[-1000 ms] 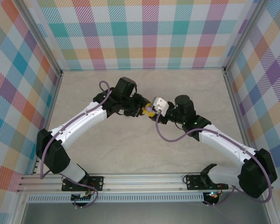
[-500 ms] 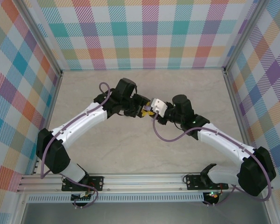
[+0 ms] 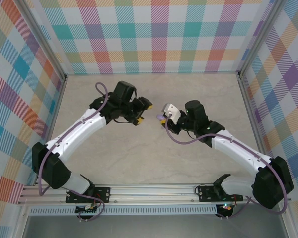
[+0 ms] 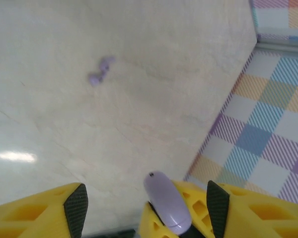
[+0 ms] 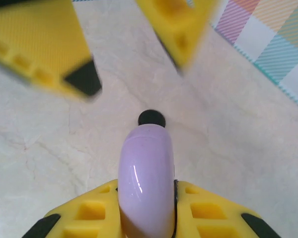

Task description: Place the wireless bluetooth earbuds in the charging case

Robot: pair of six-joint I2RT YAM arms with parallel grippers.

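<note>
Two white arms, black at the joints.
The left arm (image 3: 77,131) and right arm (image 3: 238,154) share smooth white links, bulky black housings and a looping purple cable; left gripper (image 3: 142,112) and right gripper (image 3: 163,113) carry yellow latticed fingers (image 4: 35,212) (black pads (image 4: 75,202) inside).

Your overhead view is bright and evenly lit from above; the arms throw only faint, soft shadows on the table (image 3: 139,153). In your left wrist view, 1 white glare streak lies on the table at the left edge, and the earbud (image 4: 100,71) is soft and out of focus. In your right wrist view, the case (image 5: 145,178) carries 1 narrow highlight, and the left gripper's fingers (image 5: 44,49) are blurred.
</note>
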